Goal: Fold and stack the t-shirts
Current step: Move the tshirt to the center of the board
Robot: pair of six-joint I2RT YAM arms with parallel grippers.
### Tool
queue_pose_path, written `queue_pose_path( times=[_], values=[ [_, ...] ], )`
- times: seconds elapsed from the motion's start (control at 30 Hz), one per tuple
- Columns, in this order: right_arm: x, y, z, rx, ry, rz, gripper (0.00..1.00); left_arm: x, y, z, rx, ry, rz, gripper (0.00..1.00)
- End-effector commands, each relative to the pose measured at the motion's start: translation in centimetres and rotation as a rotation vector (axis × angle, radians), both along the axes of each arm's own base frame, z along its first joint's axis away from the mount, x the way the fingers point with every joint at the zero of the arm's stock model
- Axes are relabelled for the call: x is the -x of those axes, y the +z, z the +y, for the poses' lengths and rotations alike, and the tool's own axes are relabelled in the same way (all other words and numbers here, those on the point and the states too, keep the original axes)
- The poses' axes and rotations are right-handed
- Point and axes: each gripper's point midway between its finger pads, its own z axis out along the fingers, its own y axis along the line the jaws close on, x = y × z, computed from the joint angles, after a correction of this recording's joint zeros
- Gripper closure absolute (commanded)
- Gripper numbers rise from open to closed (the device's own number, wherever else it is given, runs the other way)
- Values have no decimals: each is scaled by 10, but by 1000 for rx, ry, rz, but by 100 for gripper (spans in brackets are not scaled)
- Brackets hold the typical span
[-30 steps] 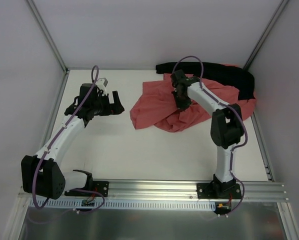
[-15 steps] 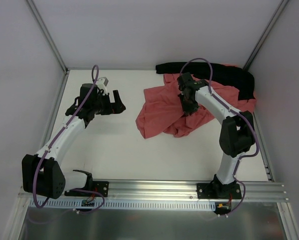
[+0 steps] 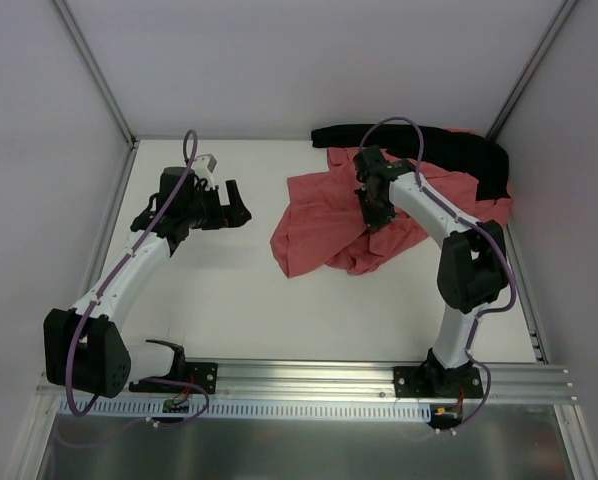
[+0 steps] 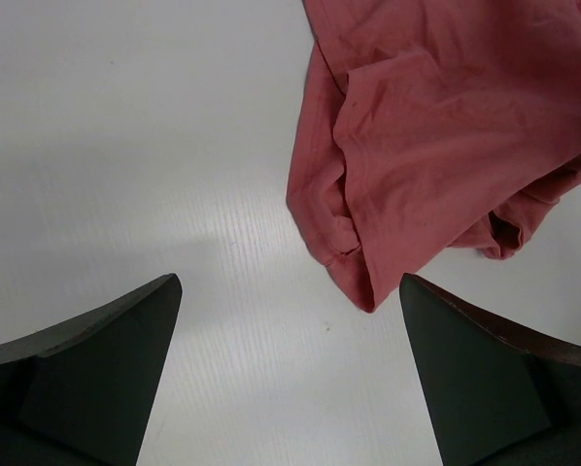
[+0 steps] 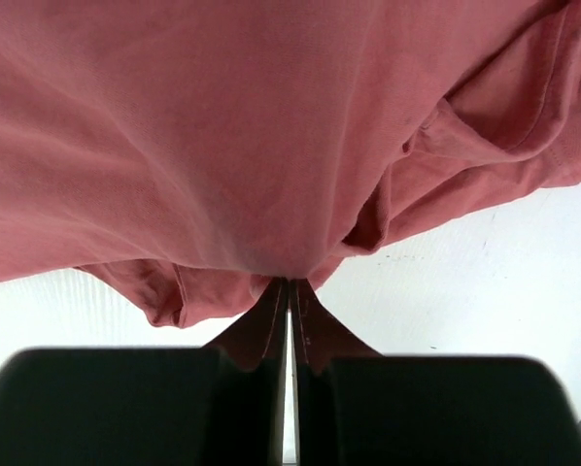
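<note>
A crumpled salmon-red t-shirt point(image 3: 319, 225) lies at the middle right of the white table. My right gripper point(image 3: 376, 215) sits over its right part; in the right wrist view the jaws point(image 5: 289, 283) are shut, with a fold of that t-shirt point(image 5: 271, 126) pinched at their tips and lifted off the table. More salmon-red cloth point(image 3: 474, 190) lies behind the right arm. My left gripper point(image 3: 237, 208) hovers to the shirt's left, open and holding nothing. In the left wrist view the left gripper point(image 4: 289, 283) is over bare table, with the t-shirt's point(image 4: 427, 146) hem just ahead of it.
A long black cloth point(image 3: 429, 140) lies along the back right of the table, over the salmon-red cloth. White walls close in the table on three sides. A metal rail point(image 3: 309, 375) with both arm bases runs along the near edge.
My right gripper has moved right and slightly toward the near edge, dragging the t-shirt with it, so the cloth now lies flatter and narrower. Little moved in the last half second. The left arm stayed put.
</note>
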Motion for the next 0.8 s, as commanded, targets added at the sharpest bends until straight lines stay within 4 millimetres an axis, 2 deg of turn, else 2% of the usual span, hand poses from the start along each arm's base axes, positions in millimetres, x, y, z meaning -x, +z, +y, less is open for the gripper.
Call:
queue_pose_path(
  times=[0.0,0.2,0.27,0.33,0.37,0.43,0.5,0.53,0.57,0.63,0.77],
  values=[
    [-7,2,5,-21,-8,-13,99,-6,2,2,2,0,-17,2],
    [-6,5,3,-15,-3,-16,100,-7,0,1,5,0,-13,1],
    [-5,16,-2,-7,-11,-41,100,-7,-1,2,4,1,-10,1],
    [-6,33,-16,31,-45,-94,100,-6,-2,2,1,2,-11,1],
    [-6,54,-28,30,-74,-149,100,-5,-4,2,0,1,-5,1],
    [-3,83,-59,51,-155,-220,100,-5,-6,0,11,-9,-7,1],
    [3,97,-76,63,-195,-249,100,-4,-8,-4,30,-24,1,1],
    [8,101,-90,74,-220,-244,100,-5,-10,-6,34,-30,3,1],
    [14,108,-98,81,-234,-256,100,-5,-11,-7,42,-32,6,1],
    [25,111,-110,92,-252,-247,99,-6,-11,-12,60,-51,8,1],
    [50,103,-117,90,-273,-229,99,-1,-13,-31,123,-114,39,1]
  ],
)
